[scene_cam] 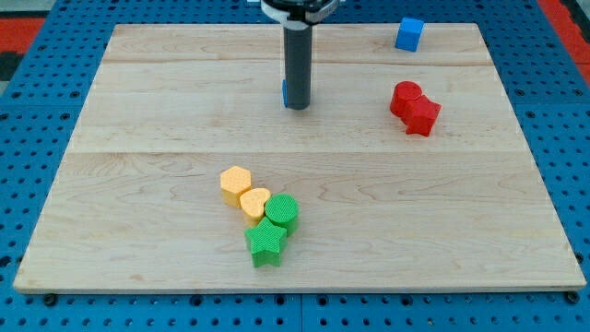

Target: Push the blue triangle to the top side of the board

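The rod's tip hides most of the blue triangle, a sliver showing at its left in the bench's upper middle. There is no hand to open or close. An off-centre shove could, I judge, let the triangle slip sideways past the tip.

On the desk you see my tip planted against a blue block mostly hidden behind the rod. From it, a blue cube sits toward the view's upper right, two touching red blocks to the right, and the yellow and green cluster well below.
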Controlling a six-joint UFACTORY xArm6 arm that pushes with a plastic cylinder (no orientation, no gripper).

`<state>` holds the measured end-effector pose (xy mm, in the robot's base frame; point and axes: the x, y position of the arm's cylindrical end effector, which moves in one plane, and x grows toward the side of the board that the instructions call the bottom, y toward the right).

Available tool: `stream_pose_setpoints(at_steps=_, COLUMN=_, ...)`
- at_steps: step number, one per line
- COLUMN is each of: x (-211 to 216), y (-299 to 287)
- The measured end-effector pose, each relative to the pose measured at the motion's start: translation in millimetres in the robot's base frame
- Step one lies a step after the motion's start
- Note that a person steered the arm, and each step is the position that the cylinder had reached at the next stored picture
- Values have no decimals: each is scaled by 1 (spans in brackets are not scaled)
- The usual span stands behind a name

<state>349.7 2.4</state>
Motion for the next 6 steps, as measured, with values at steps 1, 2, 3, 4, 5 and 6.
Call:
stream_pose_setpoints(at_steps=1, x=-38, y=0)
stream_pose_setpoints(at_steps=2, x=-56, y=0)
stream_pose_setpoints(at_steps=3, x=-18, y=-60)
stream_pose_setpoints(at_steps=4, x=-37, y=-61)
stream_pose_setpoints(at_steps=5, x=-57, y=-44)
stream_pose_setpoints(at_steps=6, x=-67, y=-8)
